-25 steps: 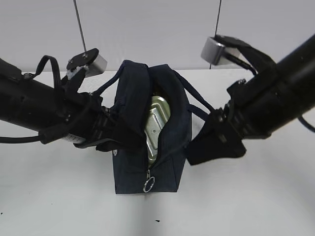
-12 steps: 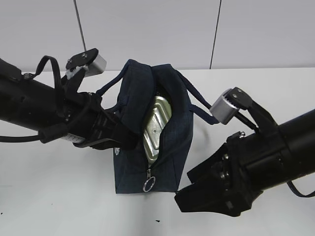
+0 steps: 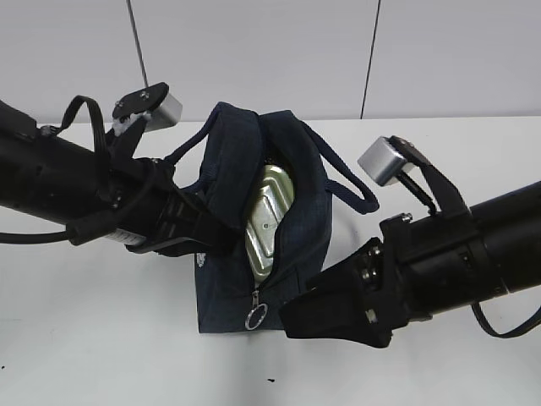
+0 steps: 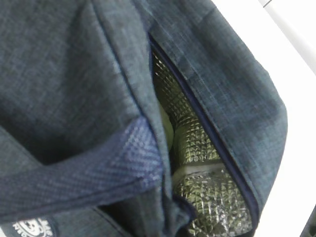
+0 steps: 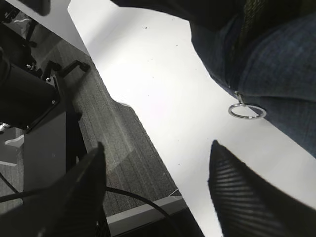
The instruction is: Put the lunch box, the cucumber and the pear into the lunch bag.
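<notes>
right gripper (image 3: 292, 317) now nearer ring pull (image 3: 255, 317)

Matt woven cloth lunch bag (image 3: 292, 228) with quilted foil lining (image 4: 197, 148).

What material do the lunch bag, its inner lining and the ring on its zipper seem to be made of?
The lunch bag looks like woven navy fabric, matte, with a visible heathered weave. Its inner lining looks like silvery foil, probably insulating: it is shiny and quilted in a small diamond pattern. The ring pull looks like polished metal: thin, silver, with bright reflections.
</notes>
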Tool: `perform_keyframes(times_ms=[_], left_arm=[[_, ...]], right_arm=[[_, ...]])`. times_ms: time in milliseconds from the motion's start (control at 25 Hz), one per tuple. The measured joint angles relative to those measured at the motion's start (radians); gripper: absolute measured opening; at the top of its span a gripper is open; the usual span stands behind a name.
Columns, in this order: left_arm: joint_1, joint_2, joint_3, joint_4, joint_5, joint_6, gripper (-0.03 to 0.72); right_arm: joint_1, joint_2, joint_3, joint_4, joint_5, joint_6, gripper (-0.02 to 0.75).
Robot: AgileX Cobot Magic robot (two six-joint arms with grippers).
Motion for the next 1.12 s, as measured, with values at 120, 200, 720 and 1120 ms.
perform_keyframes(times_ms=[120, 200, 720, 1120], left_arm=[[0.0, 0.0, 0.0, 0.0, 0.0, 0.0, -0.008], [0.0, 0.0, 0.0, 0.0, 0.0, 0.0, -0.008], [0.0, 0.0, -0.001, 0.056, 0.051, 0.002, 0.281], [0.0, -0.05, -0.001, 0.152, 0.047, 0.002, 0.316]], right_arm=[[0.0, 0.0, 0.0, 0.006, 0.0, -0.002, 0.5], [0.0, 0.0, 0.002, 0.006, 0.0, -0.004, 0.488], [0.0, 0.0, 0.064, 0.027, 0.0, -0.144, 0.469], [0.0, 0.0, 0.152, 0.207, -0.023, -0.44, 0.468]])
